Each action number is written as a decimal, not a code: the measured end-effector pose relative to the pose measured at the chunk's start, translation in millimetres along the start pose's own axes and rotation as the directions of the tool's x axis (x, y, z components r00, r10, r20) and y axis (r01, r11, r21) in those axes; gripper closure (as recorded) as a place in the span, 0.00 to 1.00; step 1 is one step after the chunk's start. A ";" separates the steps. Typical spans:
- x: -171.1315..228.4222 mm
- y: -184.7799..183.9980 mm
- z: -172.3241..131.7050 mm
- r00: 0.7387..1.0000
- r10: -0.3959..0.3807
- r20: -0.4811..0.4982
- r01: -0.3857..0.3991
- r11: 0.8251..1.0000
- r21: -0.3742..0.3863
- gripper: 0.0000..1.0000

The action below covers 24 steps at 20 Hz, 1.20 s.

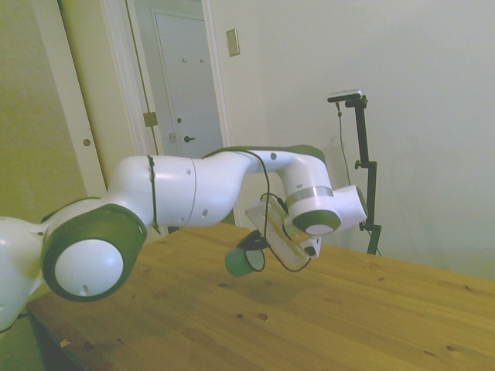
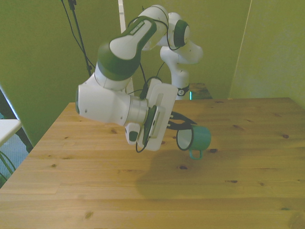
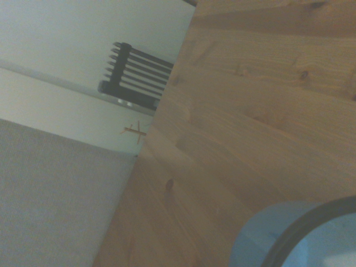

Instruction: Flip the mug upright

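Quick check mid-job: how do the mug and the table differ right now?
The mug is teal-green with a white inside; the table is bare knotty wood. The mug hangs in the air in the gripper, tipped on its side, handle down; the table lies flat beneath it, carrying only its shadow.

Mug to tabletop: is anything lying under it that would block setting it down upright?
Nothing visible does. The mug is held clear of the table on its side in the gripper, handle pointing down. The wood beneath and around it is bare in the front and side views.
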<state>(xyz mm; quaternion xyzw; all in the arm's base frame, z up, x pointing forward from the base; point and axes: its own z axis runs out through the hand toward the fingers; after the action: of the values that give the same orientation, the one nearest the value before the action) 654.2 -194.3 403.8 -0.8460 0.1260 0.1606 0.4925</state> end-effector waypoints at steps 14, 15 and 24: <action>-107.5 -60.4 36.3 0.961 -0.146 -0.234 0.059 0.938 -0.341 1.00; -112.6 -60.9 39.6 0.955 -0.156 -0.254 0.058 0.932 -0.357 1.00; -136.8 -63.8 74.3 0.873 -0.257 -0.414 0.010 0.858 -0.513 1.00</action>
<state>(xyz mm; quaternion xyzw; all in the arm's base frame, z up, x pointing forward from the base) 541.5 -91.0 474.2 -0.9636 0.1346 -0.0572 0.2237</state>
